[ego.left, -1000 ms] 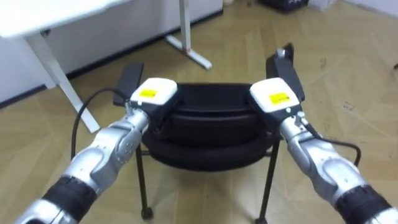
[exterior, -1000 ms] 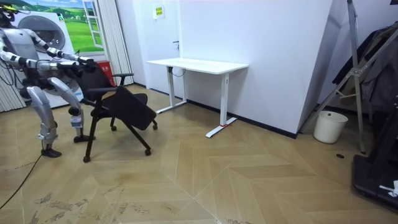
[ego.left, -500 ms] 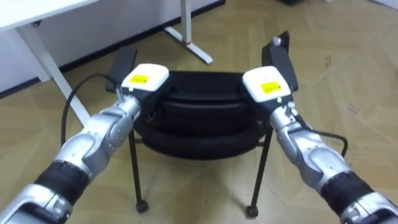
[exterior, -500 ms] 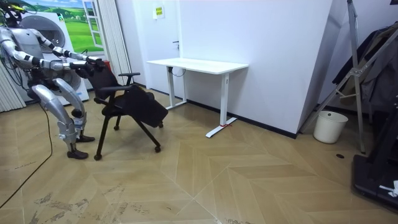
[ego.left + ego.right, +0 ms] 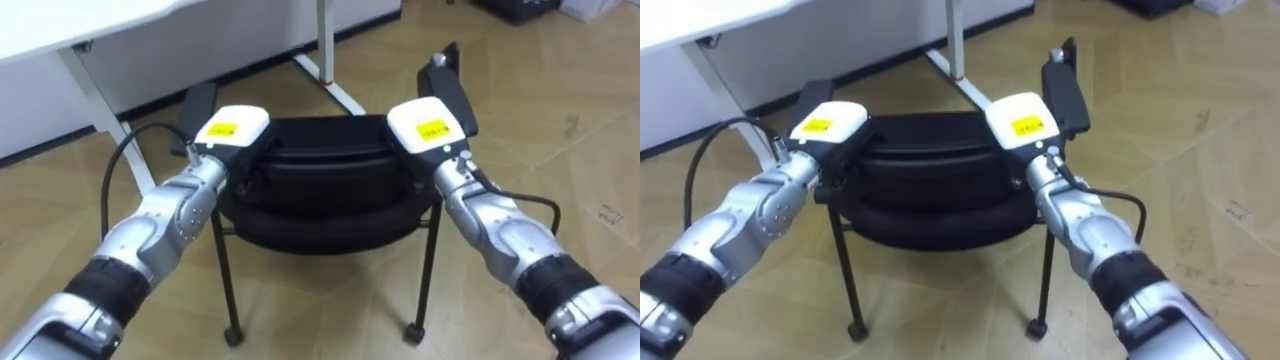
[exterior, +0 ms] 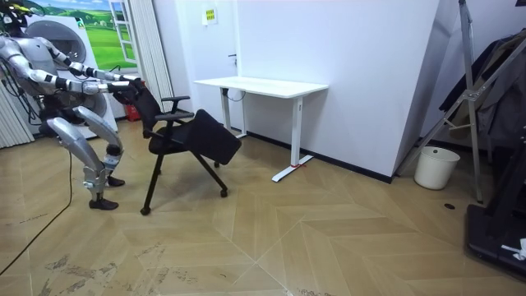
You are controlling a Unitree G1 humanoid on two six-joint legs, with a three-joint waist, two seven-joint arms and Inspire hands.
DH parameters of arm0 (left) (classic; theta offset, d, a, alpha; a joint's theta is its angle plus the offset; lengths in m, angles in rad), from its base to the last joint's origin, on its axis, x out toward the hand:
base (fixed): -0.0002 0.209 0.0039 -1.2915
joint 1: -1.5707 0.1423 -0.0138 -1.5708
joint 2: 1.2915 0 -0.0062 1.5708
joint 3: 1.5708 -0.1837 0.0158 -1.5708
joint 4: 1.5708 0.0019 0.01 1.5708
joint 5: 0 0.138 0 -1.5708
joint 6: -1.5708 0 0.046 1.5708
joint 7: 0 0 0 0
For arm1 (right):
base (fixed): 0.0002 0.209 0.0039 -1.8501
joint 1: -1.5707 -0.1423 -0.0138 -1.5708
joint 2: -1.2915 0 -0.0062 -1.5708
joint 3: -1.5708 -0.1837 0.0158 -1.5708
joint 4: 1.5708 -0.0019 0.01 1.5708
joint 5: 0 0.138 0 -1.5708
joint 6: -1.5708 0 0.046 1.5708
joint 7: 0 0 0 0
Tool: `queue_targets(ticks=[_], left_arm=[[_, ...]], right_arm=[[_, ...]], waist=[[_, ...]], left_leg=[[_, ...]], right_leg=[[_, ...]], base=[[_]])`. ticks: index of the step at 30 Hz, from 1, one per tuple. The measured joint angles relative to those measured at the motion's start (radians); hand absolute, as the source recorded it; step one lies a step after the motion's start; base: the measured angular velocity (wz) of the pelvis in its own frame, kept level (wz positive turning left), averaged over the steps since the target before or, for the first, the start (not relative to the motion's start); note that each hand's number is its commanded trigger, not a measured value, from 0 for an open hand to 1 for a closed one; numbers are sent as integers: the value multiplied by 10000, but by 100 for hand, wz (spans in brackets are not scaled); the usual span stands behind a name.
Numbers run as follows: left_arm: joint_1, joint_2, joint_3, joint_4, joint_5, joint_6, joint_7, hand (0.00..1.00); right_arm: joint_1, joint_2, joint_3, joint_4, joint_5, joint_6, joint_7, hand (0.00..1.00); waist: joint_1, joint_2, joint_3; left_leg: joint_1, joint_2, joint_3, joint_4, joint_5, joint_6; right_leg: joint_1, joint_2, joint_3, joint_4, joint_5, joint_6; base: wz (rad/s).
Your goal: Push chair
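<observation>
Standing on a wood-patterned floor (image 6: 288, 238), the robot is seen behind a black chair (image 5: 330, 190) with both arms stretched forward. The left hand (image 5: 232, 130) and the right hand (image 5: 428, 125) are laid on the top of the backrest, one toward each end. Their fingers are hidden over its far side, so it cannot be told whether they are curled round it. In the room view the chair is shown on thin legs, its writing board sloping down away from the robot. A white table (image 6: 263, 85) is set against the wall just beyond the chair, and its table leg (image 5: 335, 86) lies directly ahead on the floor. Farther along the wall, a white bin (image 6: 436, 167) and a stand (image 6: 501, 74) hung with dark clothes are seen, well apart from the chair.
</observation>
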Motion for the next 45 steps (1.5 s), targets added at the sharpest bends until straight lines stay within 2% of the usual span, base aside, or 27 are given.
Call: queue_targets(ticks=[2, 4, 6, 9, 11, 12, 14, 15, 17, 18, 20, 22, 23, 24, 25, 26, 28, 30, 32, 34, 35, 36, 37, 38, 39, 41, 45], left_arm=[[69, -16, -46, 10, -11, -5, 134, 100], [75, -41, -64, 9, -34, -7, 191, 100], [73, -58, -97, 1, -56, -3, 330, 100], [88, -43, -102, -97, -48, 3, 406, 100], [86, -1, -106, -277, -5, 61, 423, 100], [87, -3, -122, -307, 5, 95, 422, 100], [110, 0, -264, -439, 5, 226, 363, 100], [110, -11, -291, -438, 2, 252, 363, 100], [131, -47, -301, -479, 9, 307, 361, 100], [125, -38, -301, -500, 7, 323, 361, 100], [120, -12, -304, -546, 1, 345, 379, 100], [76, -37, -295, -502, -16, 338, 391, 100], [43, -100, -300, -430, -18, 342, 391, 100], [47, -111, -309, -416, -18, 341, 391, 100], [93, -121, -349, -418, -16, 338, 391, 100], [124, -131, -430, -424, -9, 345, 390, 100], [125, -154, -550, -434, -6, 346, 386, 100], [8, -89, -569, -462, 7, 351, 386, 100], [-97, -27, -613, -425, -22, 355, 370, 100], [-203, -12, -647, -352, -14, 349, 365, 100], [-282, 41, -687, -197, -12, 321, 357, 100], [-259, 50, -684, -132, -12, 277, 359, 100], [-300, 51, -658, -68, -3, 263, 359, 100], [-279, 141, -614, -67, -8, 247, 359, 100], [-214, 163, -597, -46, -9, 236, 361, 100], [-282, 182, -476, 11, 30, 237, 381, 100], [-343, 196, -336, -53, 47, 238, 420, 100]], right_arm=[[27, -47, 2, 16, -5, -98, 0, 100], [20, -99, 5, -16, -2, -122, -18, 100], [-4, -174, 4, -73, 4, -124, -38, 100], [-24, -207, -15, -95, 0, -127, -96, 100], [0, -283, -30, -223, 10, -122, -189, 100], [19, -286, -39, -222, 7, -118, -200, 100], [160, -295, -57, -251, 22, -107, -221, 100], [188, -304, -59, -252, 38, -101, -249, 100], [268, -380, -53, -403, 38, -25, -317, 100], [270, -380, -49, -428, 38, 9, -318, 100], [284, -378, -35, -464, 56, 96, -322, 100], [264, -388, -40, -501, 53, 147, -327, 100], [264, -383, -41, -532, 50, 208, -333, 100], [268, -381, -35, -499, 53, 209, -332, 100], [313, -370, -14, -444, 55, 208, -330, 100], [391, -341, -14, -391, 82, 207, -331, 100], [555, -333, -17, -424, 155, 204, -353, 100], [550, -330, -16, -497, 216, 263, -380, 100], [543, -320, 1, -529, 225, 287, -434, 100], [542, -324, 57, -533, 366, 332, -496, 100], [543, -324, 87, -497, 406, 332, -577, 100], [542, -322, 108, -486, 430, 329, -584, 100], [534, -279, 164, -443, 458, 326, -596, 100], [407, -176, 254, -352, 458, 347, -599, 100], [338, -137, 300, -293, 464, 376, -602, 100], [130, -24, 372, -112, 495, 446, -599, 100], [-30, -49, 395, -256, 494, 529, -599, 100]], waist=[[-5, -88, 60], [77, -84, 66], [100, -90, 61], [164, -81, 43], [146, -64, 18], [119, -46, 6], [76, -32, -109], [49, -49, -123], [44, -79, -183], [13, -56, -202], [106, -196, -233], [125, -279, -257], [51, -273, -236], [16, -281, -210], [-11, -266, -175], [-42, -215, -127], [-111, -149, -146], [-110, -137, -151], [-182, -155, -156], [-227, -214, -141], [-320, -200, -127], [-343, -228, -119], [-368, -214, -134], [-324, -113, -124], [-323, -113, -110], [-332, -159, -91], [-374, -162, -87]], left_leg=[[-99, -25, -25, 243, 661, 132], [-183, -118, 100, 87, 567, 133], [-418, -431, 296, -412, 273, 163], [-596, -891, 860, -2339, 153, 283], [-500, -1230, 1273, -4709, 226, 301], [-422, -1306, 1296, -5115, 259, 274], [-163, -1412, 1465, -5733, 599, 682], [-48, -1471, 1506, -5847, 623, 726], [289, -1628, 1788, -6222, 620, 1069], [351, -1664, 1817, -6217, 587, 1121], [626, -1853, 2219, -6204, 291, 1491], [789, -2073, 2372, -6037, -73, 1602], [903, -2168, 2442, -5855, -254, 1675], [1005, -2184, 2494, -5767, -381, 1742], [1213, -2192, 2499, -5592, -695, 1763], [1467, -2162, 2439, -5467, -973, 1791], [1636, -2144, 2206, -5378, -1257, 1828], [1639, -2153, 2075, -5366, -1338, 1896], [1694, -2140, 1987, -5312, -1377, 1812], [1721, -2149, 1822, -5204, -1511, 1724], [1690, -2135, 1587, -5045, -1631, 1623], [1686, -2129, 1512, -4955, -1697, 1568], [1644, -2046, 1361, -4785, -1840, 1417], [1635, -1846, 1234, -4672, -1971, 1250], [1636, -1784, 1187, -4654, -2010, 1174], [1539, -1680, 986, -4547, -2074, 945], [1334, -1602, 636, -4479, -1992, 736]], right_leg=[[335, -1, -59, -112, -123, -76], [438, 12, -62, -215, -124, -129], [479, -18, -62, -215, -234, -136], [626, 3, -92, -346, -325, -110], [761, 8, -198, -547, -347, -69], [834, 29, -227, -612, -362, -40], [1101, 40, -204, -870, -489, 203], [1202, 10, -184, -986, -496, 297], [1455, -40, 99, -1425, -432, 640], [1545, -100, 66, -1504, -425, 672], [1722, -424, 245, -1463, -576, 938], [1716, -774, 188, -879, -646, 1091], [1641, -1088, 13, -84, -511, 1292], [1594, -1213, 44, 260, -397, 1380], [1484, -1383, 93, 934, -68, 1438], [1447, -1390, 222, 1406, 334, 1480], [1280, -1367, 384, 1853, 807, 1528], [851, -1348, 485, 2063, 696, 1591], [173, -1394, 431, 1534, 381, 1565], [-134, -1347, 425, 404, 352, 1544], [-208, -1215, 510, -479, 534, 1445], [-223, -1138, 609, -914, 858, 1408], [-119, -963, 637, -979, 1328, 1261], [52, -758, 508, -1105, 1308, 1128], [105, -682, 429, -1130, 1275, 1065], [136, -661, 149, -1121, 1018, 843], [121, -657, -274, -1008, 697, 605]], base=[[16], [2], [0], [-8], [-4], [0], [2], [0], [-8], [-22], [-22], [-17], [0], [0], [-4], [-5], [3], [9], [17], [28], [38], [40], [17], [11], [6], [18], [28]])
